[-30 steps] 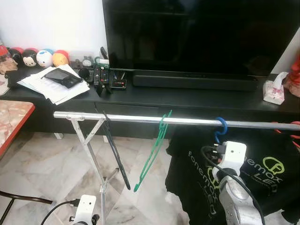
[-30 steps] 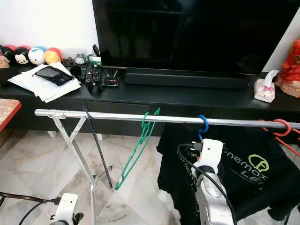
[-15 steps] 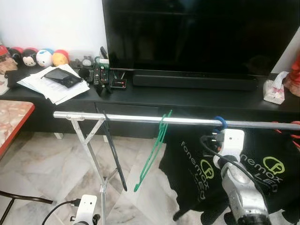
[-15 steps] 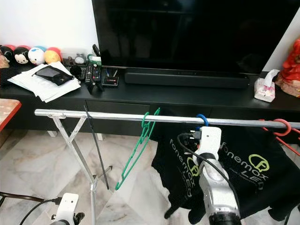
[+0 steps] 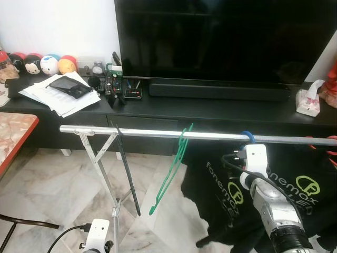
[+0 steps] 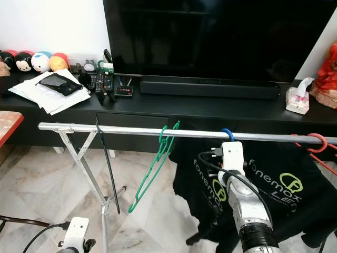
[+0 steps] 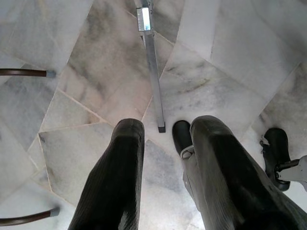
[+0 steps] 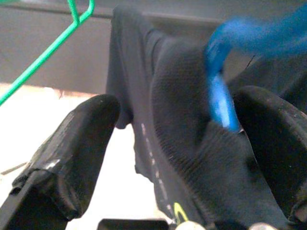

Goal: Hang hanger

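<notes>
Your right claw [image 8: 168, 158] is spread wide around the blue plastic hanger [image 8: 221, 103] and black T-shirt [image 6: 274, 184] on the silver metal rail [image 6: 137, 131]; left claw [image 7: 163, 182] open, idle

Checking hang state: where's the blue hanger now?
Blue hanger is hooked on the rail, right of the green hanger, directly above the open right gripper.

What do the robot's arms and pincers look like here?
The right arm is silver metal with a black ribbed cuff, a white box-shaped wrist module and a looping black cable. The left arm shows a matching white module and black cable. Both pincers have two long, matte black fingers.
</notes>
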`<state>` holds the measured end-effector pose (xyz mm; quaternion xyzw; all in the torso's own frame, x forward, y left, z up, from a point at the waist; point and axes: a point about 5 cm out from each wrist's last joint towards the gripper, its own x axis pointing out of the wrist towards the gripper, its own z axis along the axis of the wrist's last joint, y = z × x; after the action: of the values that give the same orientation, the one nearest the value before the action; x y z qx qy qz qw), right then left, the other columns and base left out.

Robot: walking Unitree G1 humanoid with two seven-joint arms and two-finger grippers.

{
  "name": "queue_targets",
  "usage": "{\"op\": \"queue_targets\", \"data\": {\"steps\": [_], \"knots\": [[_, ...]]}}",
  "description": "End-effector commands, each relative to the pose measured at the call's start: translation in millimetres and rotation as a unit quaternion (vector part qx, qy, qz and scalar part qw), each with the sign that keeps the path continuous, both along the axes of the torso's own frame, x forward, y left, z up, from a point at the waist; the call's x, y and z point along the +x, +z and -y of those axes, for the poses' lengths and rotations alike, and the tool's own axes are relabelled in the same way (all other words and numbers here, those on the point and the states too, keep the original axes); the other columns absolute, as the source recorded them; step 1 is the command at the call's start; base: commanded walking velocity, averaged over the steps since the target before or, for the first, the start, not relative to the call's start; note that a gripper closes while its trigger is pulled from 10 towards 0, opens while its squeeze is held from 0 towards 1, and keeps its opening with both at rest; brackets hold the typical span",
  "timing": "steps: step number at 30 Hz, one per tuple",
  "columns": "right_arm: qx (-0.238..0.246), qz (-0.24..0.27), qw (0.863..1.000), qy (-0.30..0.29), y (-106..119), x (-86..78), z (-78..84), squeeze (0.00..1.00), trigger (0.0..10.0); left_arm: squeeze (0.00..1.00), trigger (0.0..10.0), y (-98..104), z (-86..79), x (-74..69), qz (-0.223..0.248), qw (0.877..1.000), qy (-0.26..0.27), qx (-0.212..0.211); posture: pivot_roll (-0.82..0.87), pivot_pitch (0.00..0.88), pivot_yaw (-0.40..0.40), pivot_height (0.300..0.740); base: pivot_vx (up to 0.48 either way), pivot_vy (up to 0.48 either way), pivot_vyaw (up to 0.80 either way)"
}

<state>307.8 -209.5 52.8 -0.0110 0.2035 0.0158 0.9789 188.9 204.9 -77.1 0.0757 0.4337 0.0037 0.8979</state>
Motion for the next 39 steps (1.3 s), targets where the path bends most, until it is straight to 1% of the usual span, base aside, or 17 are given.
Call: {"op": "queue_targets", "data": {"steps": [1, 3, 5, 11, 14, 17, 18, 19, 20, 26, 31, 39], "knots": [[0.001, -0.003, 1.0, -0.002, -1.0, 0.4, 3.7, 0.0, 10.0, 0.0, 10.0, -1.2, 0.5, -1.8, -0.008, 1.0, -0.008, 0.003, -0.08, 0.0, -0.049, 0.74, 0.0, 0.0, 0.0], [0.011, -0.001, 1.0, 0.002, -2.6, -0.2, 1.7, 0.0, 10.0, 0.0, 10.0, -1.3, 0.6, -2.0, -0.008, 1.0, -0.009, 0.003, -0.08, 0.0, -0.048, 0.74, 0.0, 0.0, 0.0], [0.031, 0.001, 0.999, 0.012, -5.0, -1.7, -4.6, 0.0, 10.0, 0.0, 10.0, -1.5, 0.6, -2.3, -0.008, 1.0, -0.01, 0.003, -0.07, 0.0, -0.049, 0.74, 0.0, 0.0, 0.0], [0.037, -0.012, 0.999, 0.017, -13.1, -4.1, -12.3, 0.0, 10.0, 0.0, 10.0, -1.4, 0.2, -2.3, -0.008, 1.0, -0.008, 0.004, -0.07, 0.0, -0.049, 0.74, 0.0, 0.0, 0.0], [0.047, -0.013, 0.999, 0.015, -14.5, -4.4, -13.2, 0.0, 10.0, 0.0, 10.0, -1.3, 0.1, -2.2, -0.008, 1.0, -0.007, 0.004, -0.07, 0.0, -0.051, 0.74, 0.0, 0.0, 0.0], [0.045, -0.013, 0.999, 0.015, -15.0, -4.9, -13.2, 0.0, 10.0, 0.0, 10.0, -1.3, 0.0, -2.2, -0.008, 1.0, -0.006, 0.004, -0.06, 0.0, -0.052, 0.74, 0.0, 0.0, 0.0], [0.045, -0.012, 0.999, 0.01, -15.4, -5.4, -11.8, 0.0, 5.6, 0.0, 10.0, -1.4, -0.1, -2.3, -0.008, 1.0, -0.005, 0.004, -0.06, 0.0, -0.052, 0.74, 0.0, 0.0, 0.0], [0.045, -0.011, 0.999, 0.008, -15.5, -5.5, -11.2, 0.0, 5.6, 0.0, 10.0, -1.4, -0.1, -2.4, -0.008, 1.0, -0.005, 0.004, -0.06, 0.0, -0.052, 0.74, 0.0, 0.0, 0.0], [0.049, -0.009, 0.999, 0.002, -15.3, -5.5, -9.6, 0.0, 0.0, 0.0, 10.0, -1.4, -0.2, -2.4, -0.008, 1.0, -0.004, 0.004, -0.06, 0.0, -0.053, 0.74, 0.0, 0.0, 0.0], [0.049, -0.008, 0.999, 0.005, -15.1, -4.9, -9.6, 0.0, 0.0, 0.0, 10.0, -1.3, -0.4, -2.2, -0.008, 1.0, -0.003, 0.004, -0.07, 0.0, -0.054, 0.74, 0.0, 0.0, 0.0], [0.055, -0.01, 0.998, 0.011, -16.9, -4.5, -16.3, 0.0, 0.0, 0.0, 10.0, -1.2, -0.5, -2.1, -0.007, 1.0, -0.001, 0.003, -0.06, 0.0, -0.057, 0.74, 0.0, 0.0, 0.0], [0.058, -0.009, 0.998, 0.013, -16.9, -4.4, -18.1, 0.0, 0.0, 0.0, 10.0, -1.3, -1.6, -2.7, -0.007, 1.0, 0.003, 0.002, -0.06, 0.0, -0.057, 0.74, 0.0, 0.0, 0.0]]}}
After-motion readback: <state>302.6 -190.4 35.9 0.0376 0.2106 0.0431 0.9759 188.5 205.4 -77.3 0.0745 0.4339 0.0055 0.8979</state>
